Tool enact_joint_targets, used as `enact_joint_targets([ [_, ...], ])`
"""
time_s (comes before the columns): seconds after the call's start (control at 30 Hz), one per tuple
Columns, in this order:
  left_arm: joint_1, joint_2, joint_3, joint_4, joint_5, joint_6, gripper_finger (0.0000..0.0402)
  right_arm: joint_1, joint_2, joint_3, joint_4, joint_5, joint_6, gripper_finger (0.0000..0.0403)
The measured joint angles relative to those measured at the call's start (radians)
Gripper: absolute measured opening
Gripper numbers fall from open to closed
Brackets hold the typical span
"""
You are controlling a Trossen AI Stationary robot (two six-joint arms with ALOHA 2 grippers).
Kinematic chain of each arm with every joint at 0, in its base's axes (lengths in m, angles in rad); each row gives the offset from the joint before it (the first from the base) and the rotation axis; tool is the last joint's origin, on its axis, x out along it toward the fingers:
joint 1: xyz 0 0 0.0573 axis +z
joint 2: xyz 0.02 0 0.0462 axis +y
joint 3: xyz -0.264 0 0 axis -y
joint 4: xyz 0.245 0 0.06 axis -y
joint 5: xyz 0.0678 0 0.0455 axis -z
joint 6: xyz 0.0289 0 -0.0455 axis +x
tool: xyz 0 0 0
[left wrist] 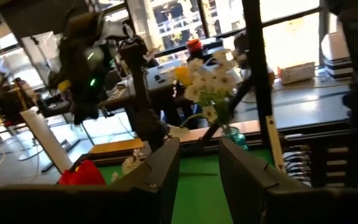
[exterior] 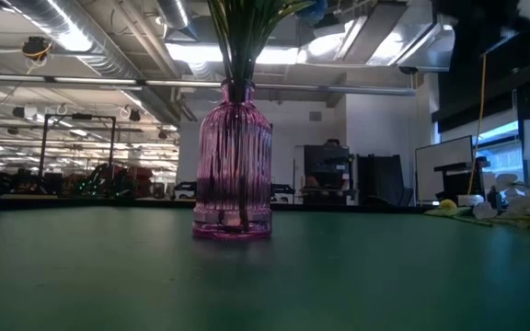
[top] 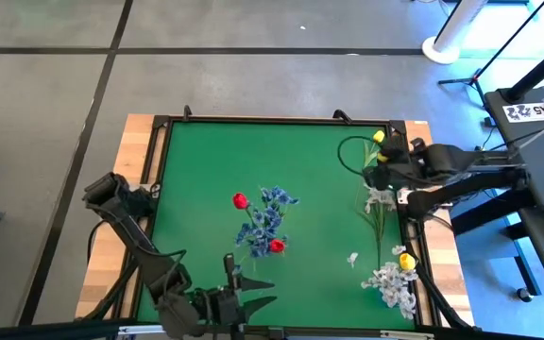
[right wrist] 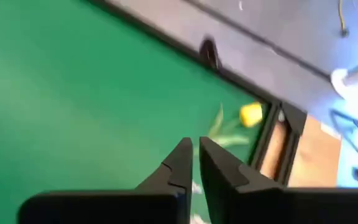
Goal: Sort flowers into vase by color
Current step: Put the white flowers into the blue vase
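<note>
Flowers are split between a purple vase (exterior: pixel 233 165) at mid-counter, which holds red tulips (top: pixel 241 200) and blue sprays (top: pixel 272 217), a teal vase, and a loose group on the green mat (top: pixel 206 170) along the right edge. Nearest the operator side of the counter, the left pincer (top: pixel 253 293) is raised over the front edge with its fingers parted and nothing between them; this arm is waiting. Farther in and to the right, a whitish spray (top: pixel 390 283) with one yellow tulip (top: pixel 406 261) stands in the teal vase near the front right corner, and a small detached white blossom (top: pixel 353 257) sits just beside it. Farther still, the right pincer (top: pixel 378 175) hovers over the right edge of the mat; in the right wrist view its fingertips (right wrist: pixel 182 155) stand almost together with no stem visibly between them, so it is judged clenched and empty. A second yellow tulip (right wrist: pixel 251 113) lies just beyond this pincer toward the far right corner, its green stem curving back toward the pincer. The right arm is clearly the nearer one; the coming pickup likely calls for released fingers set across that stem
</note>
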Motion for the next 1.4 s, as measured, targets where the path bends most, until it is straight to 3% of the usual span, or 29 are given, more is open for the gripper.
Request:
enact_joint_targets([
  [0.17, -0.04, 0.0, 0.0, -0.008, -0.001, 0.0, 0.0108, -0.122, 0.007, -0.158, 0.074, -0.226, -0.064, 0.0095],
  [0.3, -0.07, 0.0, 0.0, -0.006, -0.012, -0.001, 0.0108, -0.142, 0.008, -0.339, 0.18, -0.389, -0.02, 0.0167],
  [0.5, -0.099, 0.0, 0.0, -0.005, -0.049, -0.005, 0.0108, -0.141, 0.01, -0.592, 0.394, -0.46, 0.075, 0.0248],
  [0.7, -0.096, 0.0, 0.0, -0.006, -0.064, -0.011, 0.0108, -0.141, 0.053, -0.664, 0.504, -0.524, 0.026, 0.0268],
  [1.07, -0.08, 0.0, 0.0, -0.009, -0.06, -0.028, 0.0108, -0.14, 0.255, -0.658, 0.608, -0.656, -0.027, 0.0213],
  [1.17, -0.08, 0.0, 0.0, -0.011, -0.06, -0.033, 0.0108, -0.139, 0.275, -0.64, 0.65, -0.67, -0.066, 0.0168],
  [1.4, -0.08, 0.0, 0.0, -0.016, -0.06, -0.039, 0.0108, -0.081, 0.238, -0.494, 0.762, -0.644, -0.166, 0.0015],
])
